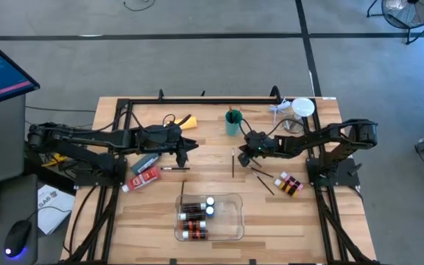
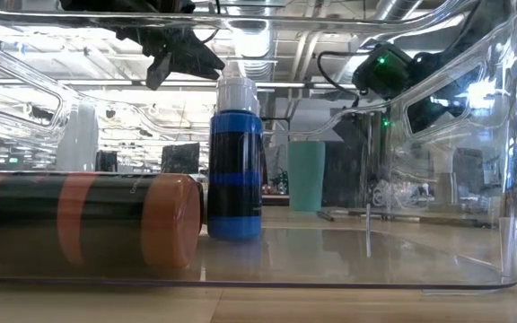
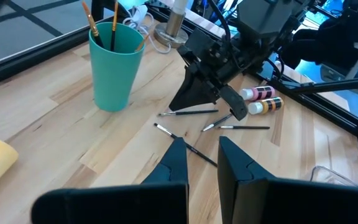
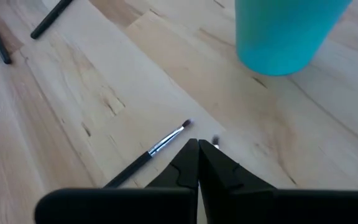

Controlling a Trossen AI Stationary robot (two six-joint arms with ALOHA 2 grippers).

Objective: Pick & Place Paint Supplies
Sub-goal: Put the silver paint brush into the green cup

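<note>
The tabletop [image 1: 285,228] had bare wood open along its near edge, right of the clear tray [image 1: 235,221], which held bottles lying on their sides. The teal cup [image 1: 232,122] stood near the far rail, brushes upright inside. Right claw [image 1: 243,153] hung clenched, empty, just beside a thin paint brush [image 4: 143,157] lying flat, bristles aimed toward the cup. Left claw [image 1: 191,145] hovered clenched mid-table, gripping nothing.
</note>
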